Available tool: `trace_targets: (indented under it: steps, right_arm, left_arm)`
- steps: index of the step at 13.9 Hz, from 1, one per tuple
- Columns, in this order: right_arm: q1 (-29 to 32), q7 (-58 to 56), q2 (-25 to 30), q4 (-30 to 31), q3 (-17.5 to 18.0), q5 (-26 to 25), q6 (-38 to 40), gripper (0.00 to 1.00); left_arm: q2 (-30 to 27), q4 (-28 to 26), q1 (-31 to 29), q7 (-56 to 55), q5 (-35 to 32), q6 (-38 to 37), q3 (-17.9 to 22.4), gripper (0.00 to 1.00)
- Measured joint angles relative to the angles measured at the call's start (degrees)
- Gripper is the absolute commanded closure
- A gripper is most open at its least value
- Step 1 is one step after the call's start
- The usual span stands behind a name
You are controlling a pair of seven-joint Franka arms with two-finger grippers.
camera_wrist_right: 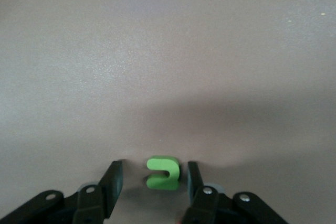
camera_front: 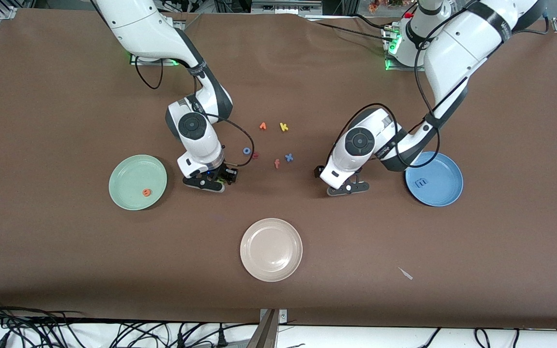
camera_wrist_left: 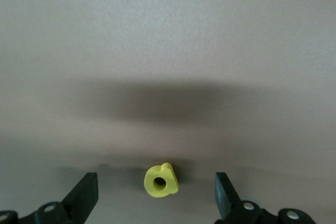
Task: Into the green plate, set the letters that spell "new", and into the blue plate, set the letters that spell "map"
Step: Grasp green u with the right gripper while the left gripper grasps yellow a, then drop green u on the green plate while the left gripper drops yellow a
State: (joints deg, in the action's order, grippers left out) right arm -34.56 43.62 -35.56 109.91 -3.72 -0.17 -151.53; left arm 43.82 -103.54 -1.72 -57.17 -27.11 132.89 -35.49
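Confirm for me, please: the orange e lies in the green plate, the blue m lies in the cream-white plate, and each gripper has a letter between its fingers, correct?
Not quite. The front view shows the blue m in the blue plate, not the cream-white plate, which holds nothing. The rest stands.

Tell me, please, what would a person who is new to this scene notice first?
Both grippers are low over the brown table, each with its fingers around a tiny letter: the left gripper wide around the yellow a, the right gripper closer around the green n. The green plate holds the orange e; the blue plate holds the blue m.
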Motion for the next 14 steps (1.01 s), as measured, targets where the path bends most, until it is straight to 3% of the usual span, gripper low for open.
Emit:
trace_targets:
  steps: [2,5,10,14]
  right_arm:
    - [-0.03,0.01,0.03,0.00,-0.06,-0.06,-0.02,0.68]
    - [-0.04,0.01,0.18,-0.01,-0.23,-0.20,-0.01,0.83]
    - [-0.15,-0.69,0.20,-0.12,-0.84,-0.45,0.05,0.86]
    - [-0.07,-10.74,2.39,-1.64,-6.23,-0.60,6.79,0.86]
  left_arm:
    - [0.55,0.00,0.26,-1.12,0.00,0.15,0.19,0.32]
    - [0.74,0.07,0.27,-1.36,0.00,0.28,0.17,0.48]
    - [0.45,0.25,0.27,-1.65,0.00,0.25,0.08,0.80]
    - [0.39,0.26,0.26,-1.67,0.00,0.25,0.08,0.91]
